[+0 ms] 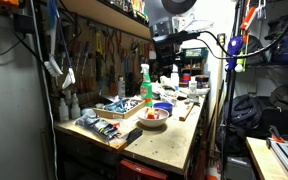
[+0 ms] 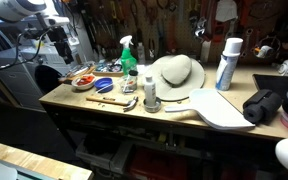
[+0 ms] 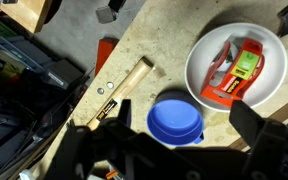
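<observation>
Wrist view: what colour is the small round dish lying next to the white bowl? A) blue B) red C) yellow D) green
A: the small round dish is plainly blue. It sits just beside the white bowl on the wooden bench top.

White arm (image 2: 19, 8), black jaws
</observation>
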Robot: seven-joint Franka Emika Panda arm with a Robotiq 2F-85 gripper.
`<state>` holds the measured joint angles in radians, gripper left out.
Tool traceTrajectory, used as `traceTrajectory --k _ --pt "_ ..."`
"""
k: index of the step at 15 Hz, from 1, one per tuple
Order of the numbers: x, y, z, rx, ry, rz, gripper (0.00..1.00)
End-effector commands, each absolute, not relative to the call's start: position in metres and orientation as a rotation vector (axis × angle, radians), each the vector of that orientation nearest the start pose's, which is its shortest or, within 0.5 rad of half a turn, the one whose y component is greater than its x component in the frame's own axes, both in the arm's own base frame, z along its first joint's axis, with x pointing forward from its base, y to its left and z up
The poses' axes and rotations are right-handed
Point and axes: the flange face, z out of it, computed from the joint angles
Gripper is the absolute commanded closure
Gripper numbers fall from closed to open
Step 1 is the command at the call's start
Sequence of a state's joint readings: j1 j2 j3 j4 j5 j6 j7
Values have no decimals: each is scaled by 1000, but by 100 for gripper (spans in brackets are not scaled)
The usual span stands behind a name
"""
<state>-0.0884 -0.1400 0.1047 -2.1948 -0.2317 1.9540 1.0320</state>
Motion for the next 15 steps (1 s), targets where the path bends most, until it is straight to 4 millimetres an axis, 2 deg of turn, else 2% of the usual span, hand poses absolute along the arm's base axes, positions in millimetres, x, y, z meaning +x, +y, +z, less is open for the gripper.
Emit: traceTrajectory --k 1,7,8,9,10,13,15 --pt "502 -6 426 -2851 1773 9 0" --pt "510 8 389 -2508 2166 141 0" --pt "510 12 383 -2492 2183 168 0" --pt "508 15 380 -2566 2125 183 0" --pt "508 10 388 -2576 2117 148 0" --pt "508 14 379 -2594 2110 170 0" --pt "516 13 372 -2452 2141 188 0"
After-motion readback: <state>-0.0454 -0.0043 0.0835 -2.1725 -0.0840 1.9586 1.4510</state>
